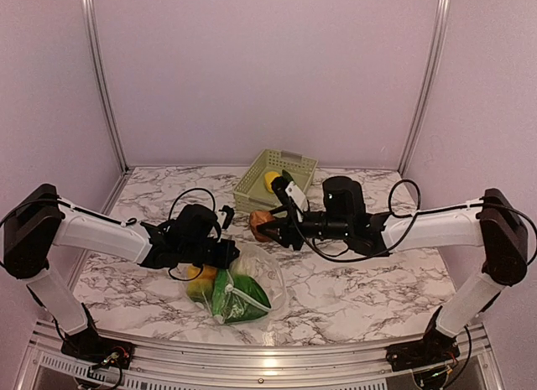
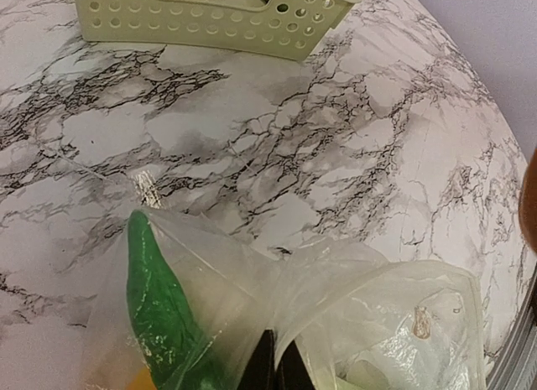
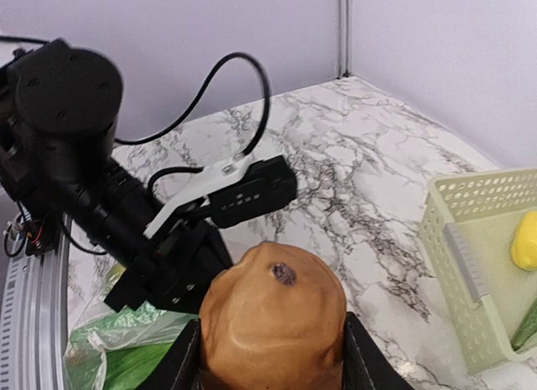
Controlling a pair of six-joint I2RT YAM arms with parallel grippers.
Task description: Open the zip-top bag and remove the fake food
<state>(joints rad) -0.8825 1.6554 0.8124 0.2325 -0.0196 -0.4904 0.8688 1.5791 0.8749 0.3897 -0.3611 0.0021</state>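
Observation:
The clear zip-top bag (image 1: 254,283) lies on the marble table near the front, its mouth pulled up. My left gripper (image 1: 234,254) is shut on a fold of the bag's plastic (image 2: 361,298), its fingertips (image 2: 267,361) pressed together. Inside the bag lie a long green pod (image 2: 159,306) and an orange-yellow mango (image 1: 201,282). My right gripper (image 1: 262,226) is shut on a small brown piece of fake food (image 3: 273,319), held above the table between the bag and the basket. A yellow lemon (image 3: 525,239) lies in the basket.
The pale green slotted basket (image 1: 299,165) stands at the back centre, just beyond my right gripper. In the right wrist view, the left arm's black wrist and cable (image 3: 75,155) sit close to the brown piece. Metal frame rails edge the table's front.

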